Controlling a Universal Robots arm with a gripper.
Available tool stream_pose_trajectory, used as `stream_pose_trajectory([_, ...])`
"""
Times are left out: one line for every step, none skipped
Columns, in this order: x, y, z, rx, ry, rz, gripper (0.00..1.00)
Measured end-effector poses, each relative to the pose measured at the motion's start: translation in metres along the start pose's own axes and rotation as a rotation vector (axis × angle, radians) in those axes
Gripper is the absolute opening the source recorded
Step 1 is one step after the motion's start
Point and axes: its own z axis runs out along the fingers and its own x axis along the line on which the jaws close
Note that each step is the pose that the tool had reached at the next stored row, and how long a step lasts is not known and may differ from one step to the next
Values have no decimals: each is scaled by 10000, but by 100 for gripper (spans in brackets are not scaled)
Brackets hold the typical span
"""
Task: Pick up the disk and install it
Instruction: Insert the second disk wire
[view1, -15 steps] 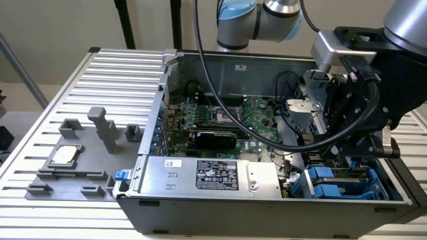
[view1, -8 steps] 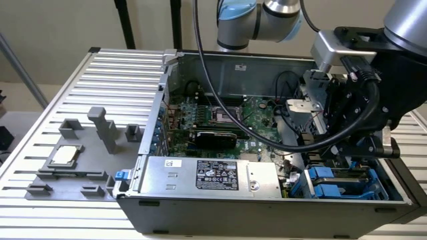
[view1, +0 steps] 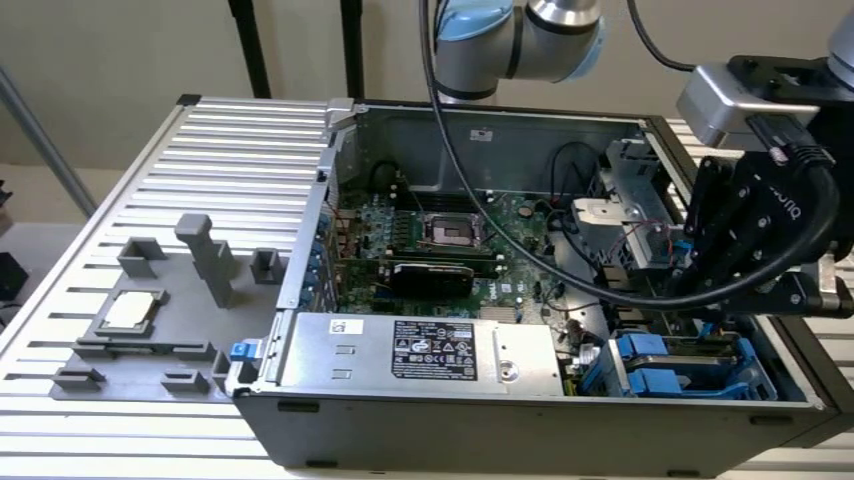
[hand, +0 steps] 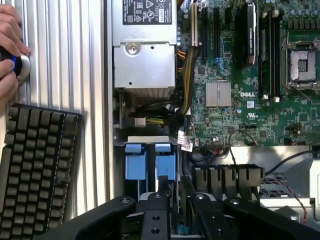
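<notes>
Black two-finger gripper (view1: 707, 322) on the grey-blue jointed arm (view1: 514, 40) points down, fingers (hand: 156, 210) narrowly parted.

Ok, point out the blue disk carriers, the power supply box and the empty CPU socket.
blue disk carriers (hand: 150, 161), wrist view, front face of one blue tab.
power supply box (view1: 441, 352), exterior view, its black label.
CPU socket (view1: 450, 233), exterior view, centre of socket.

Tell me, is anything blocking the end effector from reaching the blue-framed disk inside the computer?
Nothing visible does. The end effector hangs directly over the blue-framed metal disk in the grey computer case's drive bay; the black cables lie off to the side.
</notes>
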Motion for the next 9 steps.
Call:
stream_pose_trajectory([-2,-38,-2,-2,0,1,24])
stream_pose_trajectory([-4,-69,-4,-4,0,0,24])
stream_pose_trajectory([-5,-94,-5,-7,0,1,24])
stream_pose_trajectory([-5,-115,-6,-9,0,1,26])
stream_pose_trajectory([-6,-133,-7,-11,0,0,26])
stream_pose_trajectory([-7,-146,-7,-12,0,0,33])
stream_pose_trajectory([-8,-157,-4,-12,-1,0,33])
stream_pose_trajectory([-9,-166,1,-12,2,0,33])
stream_pose_trajectory([-11,-173,7,-12,11,1,33])
